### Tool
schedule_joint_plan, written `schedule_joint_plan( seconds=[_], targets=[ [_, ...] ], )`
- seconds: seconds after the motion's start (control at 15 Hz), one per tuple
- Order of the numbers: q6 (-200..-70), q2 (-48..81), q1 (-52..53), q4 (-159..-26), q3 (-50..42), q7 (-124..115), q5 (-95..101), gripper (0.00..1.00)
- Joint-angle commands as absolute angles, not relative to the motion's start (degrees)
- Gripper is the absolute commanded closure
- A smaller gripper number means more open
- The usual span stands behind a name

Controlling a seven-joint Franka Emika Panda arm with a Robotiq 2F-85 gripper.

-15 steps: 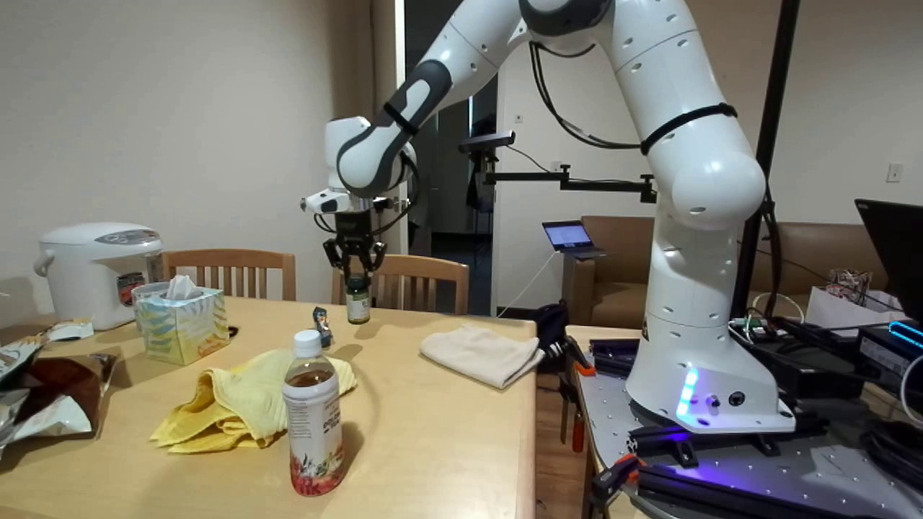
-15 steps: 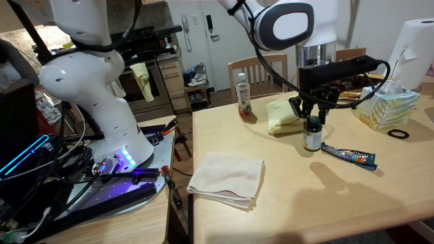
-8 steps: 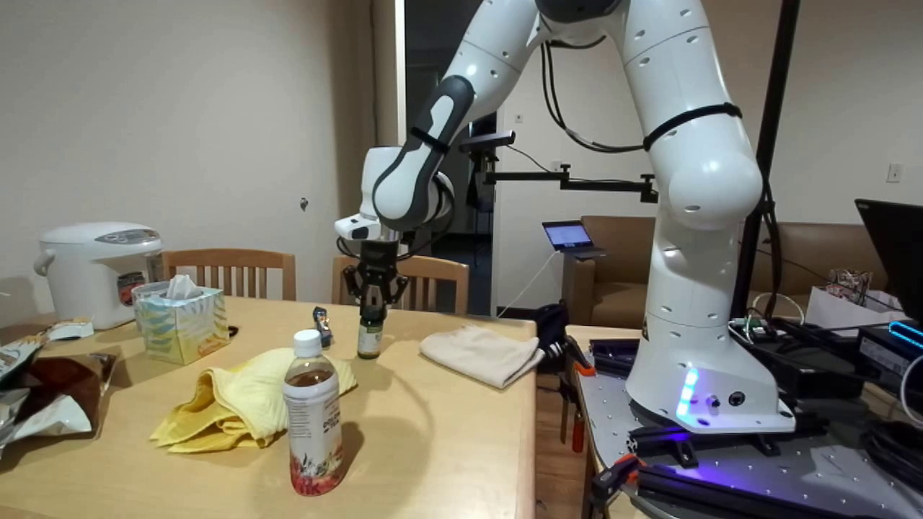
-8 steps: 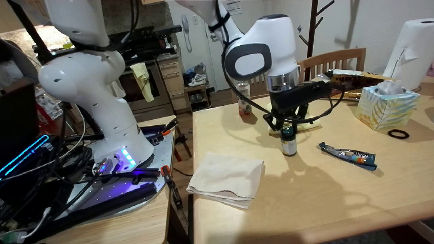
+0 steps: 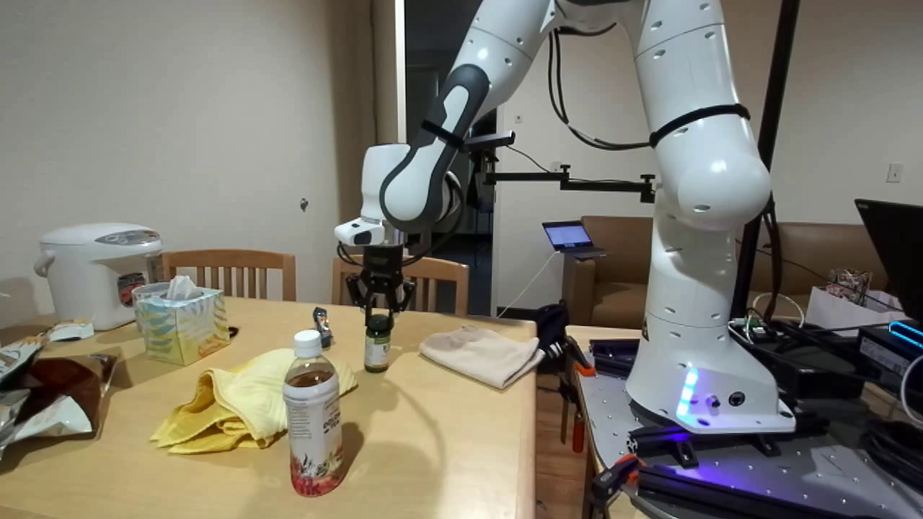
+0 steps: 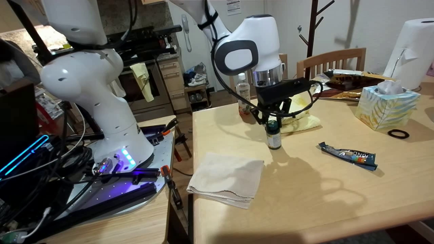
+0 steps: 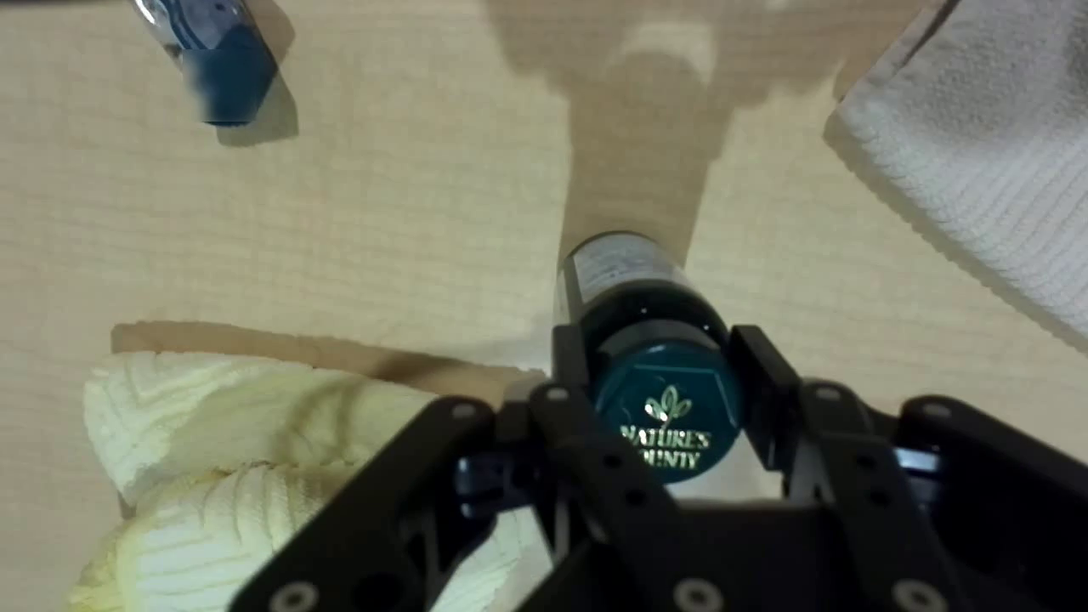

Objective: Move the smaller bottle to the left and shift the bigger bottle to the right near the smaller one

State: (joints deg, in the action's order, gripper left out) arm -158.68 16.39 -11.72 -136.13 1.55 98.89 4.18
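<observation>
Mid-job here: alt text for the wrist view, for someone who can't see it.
Seen from above, the gripper holds the smaller bottle at its dark green cap. On the wooden table lie a yellow cloth at lower left, a pale cloth at upper right and a blue wrapper at upper left.

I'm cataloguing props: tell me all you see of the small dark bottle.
The small dark bottle has a dark green cap with leaf emblem and "NATURE'S" lettering, and a pale label on a glossy dark body, glass or plastic. Roughly upright, it is gripped at the cap by the tool, between the yellow cloth and the pale cloth. Whether its base touches the table is unclear.
</observation>
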Motion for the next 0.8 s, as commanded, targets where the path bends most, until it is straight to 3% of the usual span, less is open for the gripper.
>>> schedule_joint_plan(
  seconds=[0.0, 0.73],
  targets=[
    [-155.76, 10.54, -8.46, -138.43, -2.18, 90.29, 8.11, 0.80],
    [-142.62, 4.69, -6.36, -139.47, -2.66, 82.89, 9.26, 0.80]
  ],
)
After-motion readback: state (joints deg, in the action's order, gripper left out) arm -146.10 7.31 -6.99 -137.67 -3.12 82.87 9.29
